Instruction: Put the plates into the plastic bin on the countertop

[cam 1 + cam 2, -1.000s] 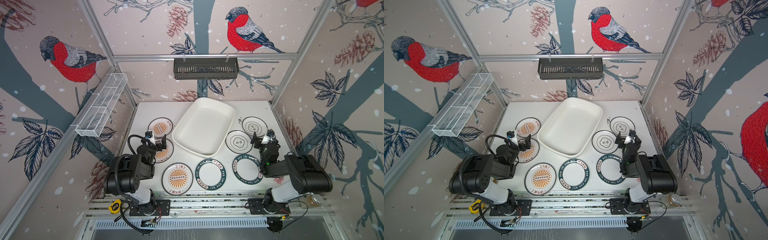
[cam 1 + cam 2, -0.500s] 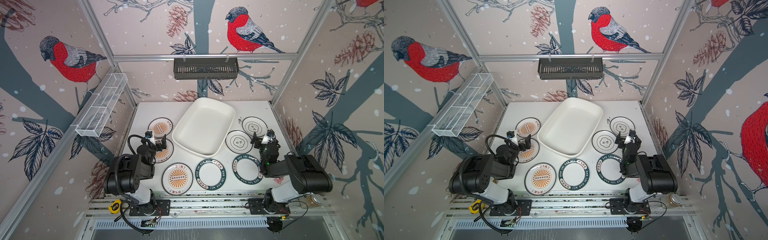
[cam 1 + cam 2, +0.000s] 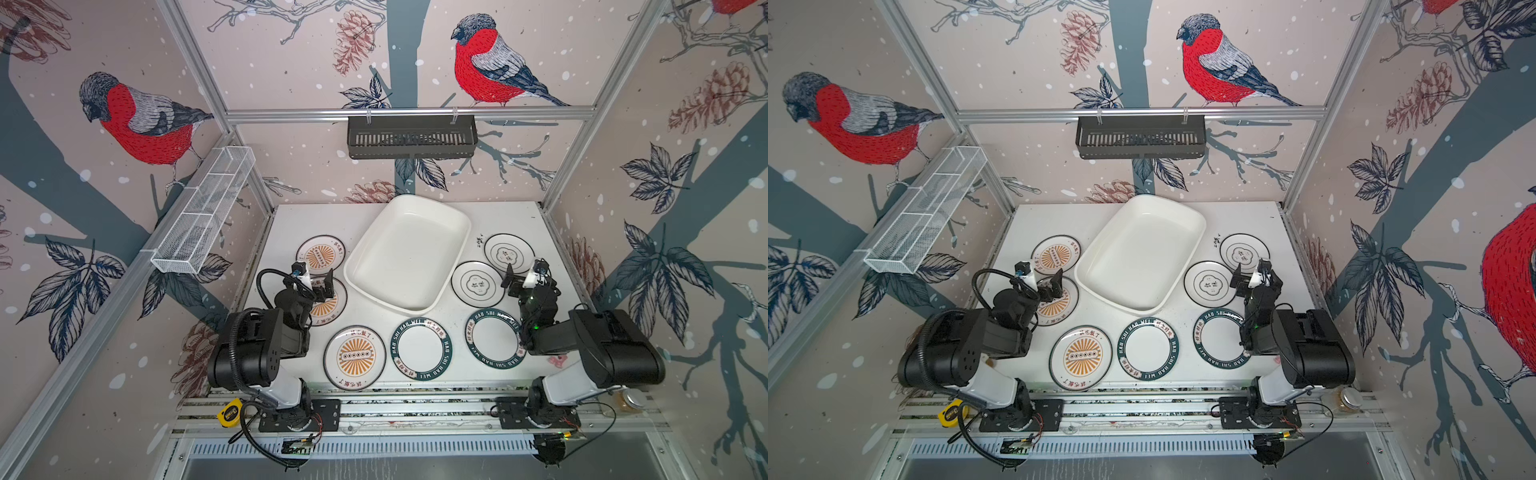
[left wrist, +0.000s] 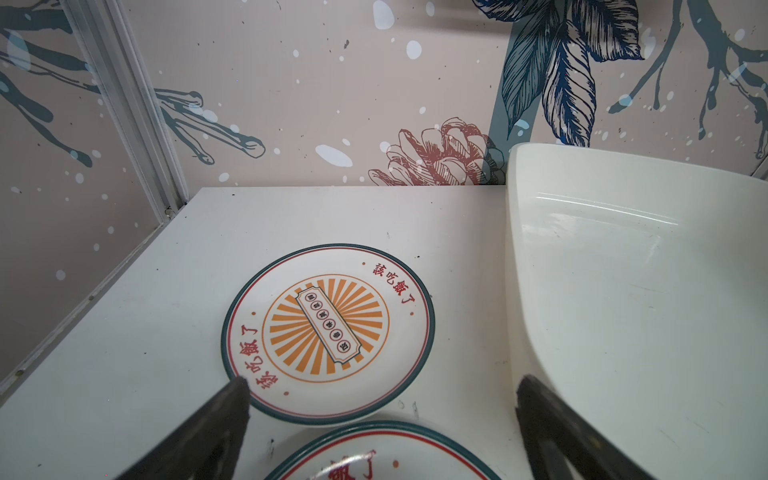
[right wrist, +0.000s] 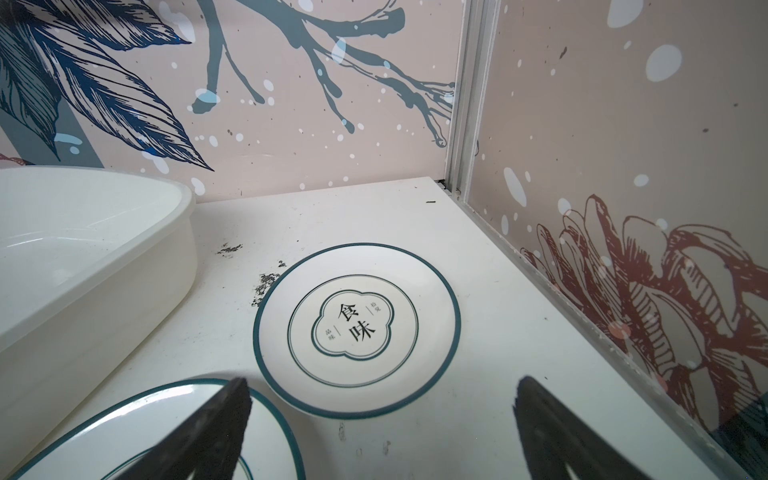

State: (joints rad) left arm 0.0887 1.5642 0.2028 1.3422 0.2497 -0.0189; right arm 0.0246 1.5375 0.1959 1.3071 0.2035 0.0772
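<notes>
Along the near edge of the countertop [image 3: 521, 218] lie a sunburst plate [image 3: 354, 358], a green-banded plate [image 3: 421, 349] and its twin [image 3: 494, 344], all flat. Further in, the left gripper [image 4: 382, 385] hangs released, jaws wide, above a second sunburst plate [image 3: 334, 305] by the left edge; the right gripper [image 5: 382, 386], equally wide and empty, hangs by a cloud plate [image 3: 477, 282] towards the right edge. Each has a neighbour just beyond it, a third sunburst plate [image 4: 328, 332] and a second cloud plate [image 5: 356, 330]. Flat plates offer little rim, so a finger may skid one into its neighbour or the plastic bin [image 3: 409, 249], which sits skewed and empty mid-countertop, reaching towards the far edge. A plate released on its rolled rim could tip out.
</notes>
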